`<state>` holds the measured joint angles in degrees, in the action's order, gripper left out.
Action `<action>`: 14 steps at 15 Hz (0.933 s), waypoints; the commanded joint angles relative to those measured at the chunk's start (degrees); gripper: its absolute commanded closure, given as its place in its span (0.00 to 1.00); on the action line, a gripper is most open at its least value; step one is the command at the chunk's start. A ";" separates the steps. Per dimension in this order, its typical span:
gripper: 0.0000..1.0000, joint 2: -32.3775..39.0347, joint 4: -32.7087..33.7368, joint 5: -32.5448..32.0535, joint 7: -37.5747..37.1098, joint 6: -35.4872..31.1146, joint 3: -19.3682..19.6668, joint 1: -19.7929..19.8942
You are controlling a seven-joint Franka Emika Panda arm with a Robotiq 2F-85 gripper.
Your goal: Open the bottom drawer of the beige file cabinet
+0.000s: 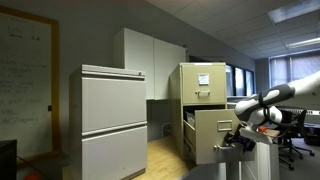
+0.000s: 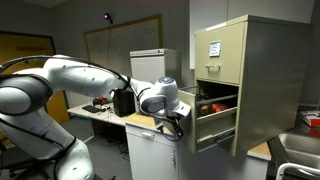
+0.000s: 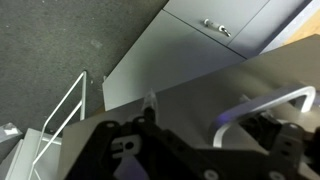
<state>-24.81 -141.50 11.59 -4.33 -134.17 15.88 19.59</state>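
Observation:
The beige file cabinet (image 1: 203, 85) (image 2: 265, 70) has a white paper sheet on its upper front. Its bottom drawer (image 1: 215, 135) (image 2: 216, 125) stands pulled out in both exterior views, with dark contents showing inside. My gripper (image 1: 238, 140) (image 2: 181, 125) (image 3: 215, 115) is at the drawer's front panel (image 3: 190, 100). In the wrist view the silvery pull handle (image 3: 270, 103) lies between the fingers, close to the right one. The left fingertip stands apart from the handle, so the jaws look open around it.
A wider pale grey two-panel cabinet (image 1: 113, 120) stands beside the beige one. A white cabinet (image 2: 150, 150) and a desk with clutter (image 2: 95, 108) are under my arm. Office chairs (image 1: 295, 135) stand behind it. Dark carpet (image 3: 60, 40) and a white frame (image 3: 60, 115) lie below.

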 commanded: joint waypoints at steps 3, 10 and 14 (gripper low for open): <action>0.01 -5.96 -0.66 -5.32 -1.11 -4.83 -1.88 -0.27; 0.00 -2.74 1.95 0.11 7.00 -6.69 2.93 -3.96; 0.00 -2.50 6.54 4.91 14.99 -8.79 6.28 -7.89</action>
<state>-27.64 -140.23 12.77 5.55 -140.85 19.25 15.38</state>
